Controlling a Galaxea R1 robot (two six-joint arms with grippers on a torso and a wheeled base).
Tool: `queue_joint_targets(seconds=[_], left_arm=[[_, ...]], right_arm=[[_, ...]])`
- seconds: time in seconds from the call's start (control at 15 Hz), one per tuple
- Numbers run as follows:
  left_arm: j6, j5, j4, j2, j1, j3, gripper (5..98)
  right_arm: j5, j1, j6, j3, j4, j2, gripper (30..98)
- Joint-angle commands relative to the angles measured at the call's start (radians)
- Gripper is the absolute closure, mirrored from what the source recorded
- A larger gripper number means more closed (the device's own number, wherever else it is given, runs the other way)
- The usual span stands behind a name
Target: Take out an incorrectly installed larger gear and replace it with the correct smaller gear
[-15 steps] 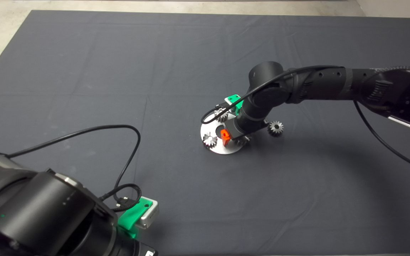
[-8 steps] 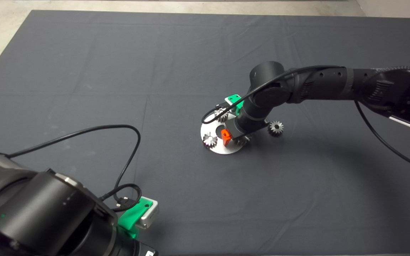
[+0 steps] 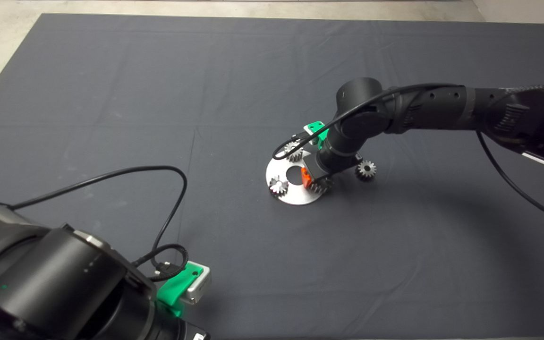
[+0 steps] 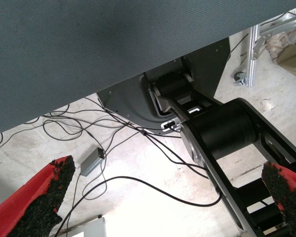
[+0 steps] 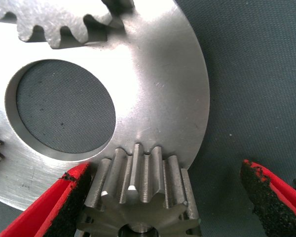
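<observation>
1. At the lower left edge of the head view, the left gripper (image 3: 184, 283) waits parked off the corner of the dark grey fabric mat (image 3: 111, 85). Its wrist view shows the mat's underside, a black robot arm and its base, cables and floor, with the two red fingers (image 4: 37, 200) standing wide apart and holding nothing.
2. Near the mat's middle lies the flat round silver metal plate with a large centre hole (image 3: 295, 196). Two small bright-silver gears sit on it, one at its left rim (image 3: 278, 185) and one at its far rim (image 3: 293, 151), probably correctly fitted.
3. The right gripper (image 3: 314, 182) hangs low over the plate's right rim, fingers spread wide and empty. The shiny light-silver larger gear with long teeth (image 5: 140, 197) stands on that rim, between the pads: one pad (image 5: 79, 190) is just beside its teeth, the other well apart. This placement seems meant to bracket the gear for removal.
4. Furthest right, the small dark-grey smaller gear (image 3: 366, 169) rests on the mat just beside the right arm, awaiting its turn.
</observation>
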Motion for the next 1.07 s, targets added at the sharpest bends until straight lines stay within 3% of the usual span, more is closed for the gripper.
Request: queue_joint_targets(seconds=[0.0, 0.2, 0.73, 1.0], left_arm=[[-0.005, 0.001, -0.012, -0.003, -0.014, 0.001, 5.9], [-0.005, 0.001, -0.012, -0.001, -0.014, 0.001, 5.9], [-0.005, -0.001, -0.012, -0.001, -0.014, 0.002, 5.9], [-0.005, -0.001, -0.012, 0.0, -0.015, 0.002, 5.9]], right_arm=[[-0.087, 0.033, -0.004, -0.011, -0.031, 0.005, 48.2], [-0.087, 0.033, -0.003, -0.021, -0.028, 0.006, 53.3], [-0.087, 0.033, 0.008, -0.035, -0.027, 0.011, 53.3], [-0.087, 0.032, 0.01, -0.035, -0.019, 0.012, 57.8]])
